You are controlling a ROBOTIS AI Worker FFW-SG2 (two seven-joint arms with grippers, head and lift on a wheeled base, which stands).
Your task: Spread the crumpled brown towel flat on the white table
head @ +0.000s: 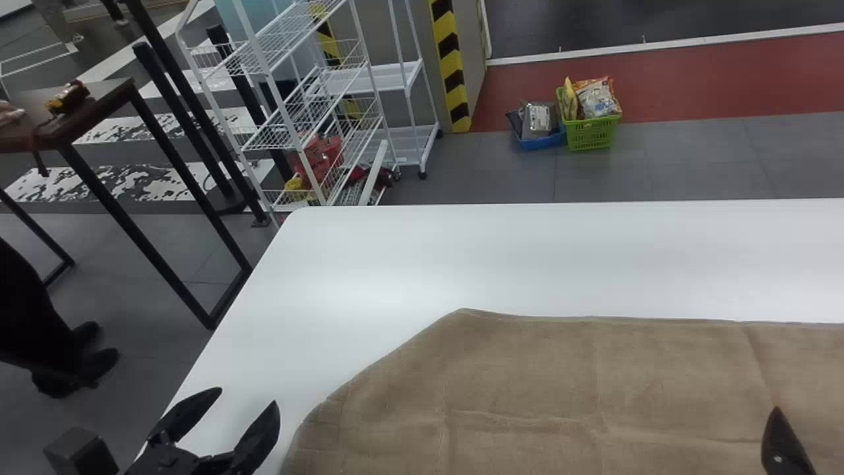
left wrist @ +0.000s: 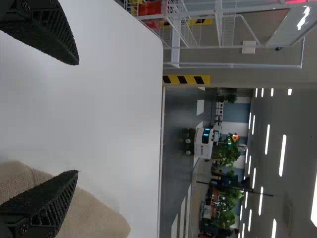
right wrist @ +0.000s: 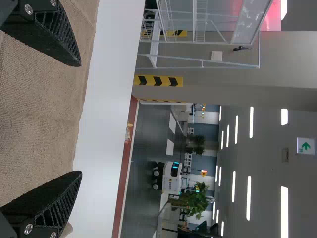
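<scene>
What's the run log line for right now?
towel: spread on table, lightly creased, left edge slanting | left gripper: open, near that edge | right gripper: open, above towel

From here I see a soft white glare on the bench (head: 369,287), ahead and right of the left hand (head: 248,396); far past that hand, strip lights (left wrist: 283,155) burn against a dim ceiling (left wrist: 301,124).
</scene>
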